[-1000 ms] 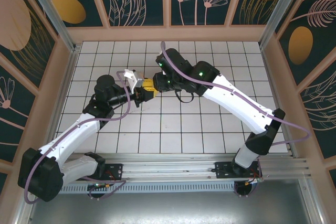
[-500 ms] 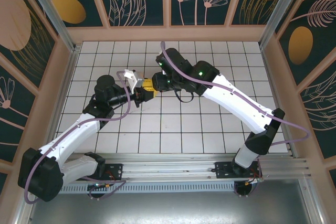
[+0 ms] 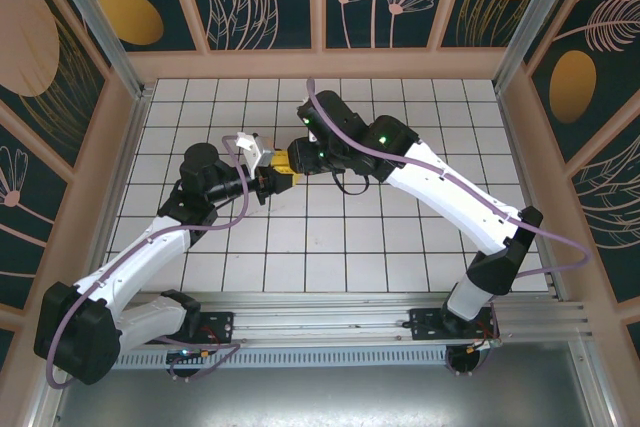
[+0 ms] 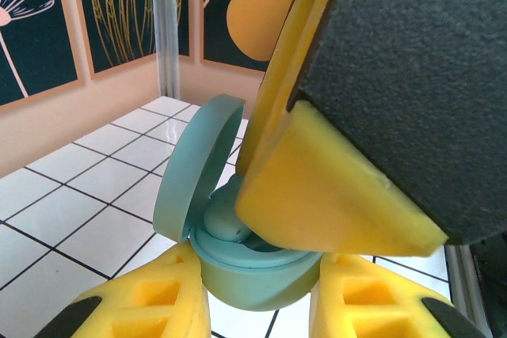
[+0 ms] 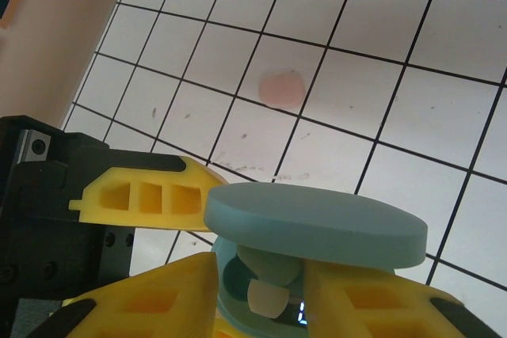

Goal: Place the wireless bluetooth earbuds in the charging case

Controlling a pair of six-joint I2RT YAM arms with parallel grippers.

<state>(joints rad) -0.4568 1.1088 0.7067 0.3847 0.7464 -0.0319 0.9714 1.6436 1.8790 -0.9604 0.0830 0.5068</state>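
My left gripper [image 4: 257, 275] is shut on the base of a teal charging case [image 4: 253, 275], held above the tiles with its lid [image 4: 198, 164] swung open. A teal earbud [image 4: 222, 219] sits in the case's well. My right gripper [image 5: 260, 275] reaches in under the lid [image 5: 317, 223] and straddles that earbud [image 5: 273, 275], whose pale tip points down. Its jaws stand a little apart, with a gap beside the earbud. A faint pink spot shows on a tile beyond. In the top view the left gripper [image 3: 270, 181] and right gripper [image 3: 284, 161] meet at mid-table.
The white tiled floor [image 3: 350, 237] is boxed in by wooden walls with dark floral panels. A metal post [image 4: 166, 29] stands at the far-left corner. Both arms cross the middle of the floor, and open tiles lie in front of them and to the right.
The right gripper's fingers have eased apart slightly around the teal earbud. The left arm and the case have stayed put.
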